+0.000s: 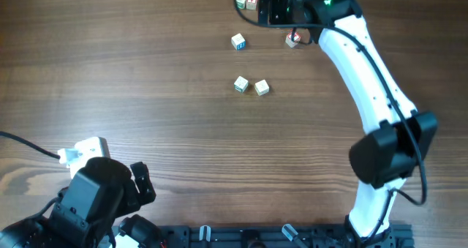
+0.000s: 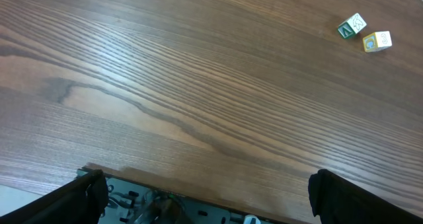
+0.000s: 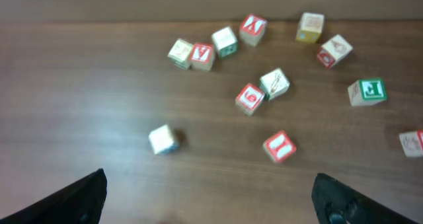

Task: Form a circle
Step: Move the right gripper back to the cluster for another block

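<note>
We see the left pincer spread wide over the wooden surface, and the right pincer spread wide above loosely scattered letter cubes, gripping nothing.

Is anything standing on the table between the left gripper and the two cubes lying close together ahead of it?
No. Only bare table lies between the open left gripper and the two cubes; nothing visible blocks the way.
</note>
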Robot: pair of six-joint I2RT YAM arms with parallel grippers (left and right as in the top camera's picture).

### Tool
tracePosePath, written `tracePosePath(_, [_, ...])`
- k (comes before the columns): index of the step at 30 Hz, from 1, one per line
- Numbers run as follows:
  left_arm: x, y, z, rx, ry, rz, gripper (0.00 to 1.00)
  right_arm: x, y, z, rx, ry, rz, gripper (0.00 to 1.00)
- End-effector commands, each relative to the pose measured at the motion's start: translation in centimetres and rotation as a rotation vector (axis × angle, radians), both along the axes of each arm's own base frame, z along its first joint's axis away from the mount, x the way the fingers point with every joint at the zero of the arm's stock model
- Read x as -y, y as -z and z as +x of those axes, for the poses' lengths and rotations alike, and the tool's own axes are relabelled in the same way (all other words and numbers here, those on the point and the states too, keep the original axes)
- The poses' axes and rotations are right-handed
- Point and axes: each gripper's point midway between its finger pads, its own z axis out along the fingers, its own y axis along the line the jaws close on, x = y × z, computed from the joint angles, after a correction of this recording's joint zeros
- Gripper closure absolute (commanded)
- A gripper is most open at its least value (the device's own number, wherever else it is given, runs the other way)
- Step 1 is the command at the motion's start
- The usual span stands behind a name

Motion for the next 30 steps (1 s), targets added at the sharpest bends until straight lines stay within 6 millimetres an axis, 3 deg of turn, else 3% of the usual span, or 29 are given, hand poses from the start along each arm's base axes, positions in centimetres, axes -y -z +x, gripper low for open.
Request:
tracePosePath(1, [-0.1,0.0,0.0,0.000,-0.015,-0.007,0.00,0.2,5.0,2.8,-0.058,0.067,0.092,0.01])
tracePosePath(4, [-0.1,0.0,0.0,0.000,-0.015,-0.007,0.00,-1.6,8.6,4.6,-0.082,0.072,0.199,0.03])
tracePosePath(9, [-0.1,0.0,0.0,0.000,-0.015,-0.007,0.00,-2.4,15.6,7.0,-0.137,0.245,0.341,0.05])
tracePosePath(11, [-0.1,0.0,0.0,0.000,-0.015,-0.007,0.00,-2.6,16.8,7.7,-0.137,0.296,0.392,0.05])
tracePosePath(23, [-0.1,0.0,0.0,0.000,-0.015,-0.007,0.00,-0.1,17.4,9.9,0.004,0.463,0.324,0.08])
tracePosePath(30, [-0.1,0.0,0.0,0.000,-0.015,-0.007,0.00,-0.2,20.0,11.0,0.043,0.484,0.331,0.12])
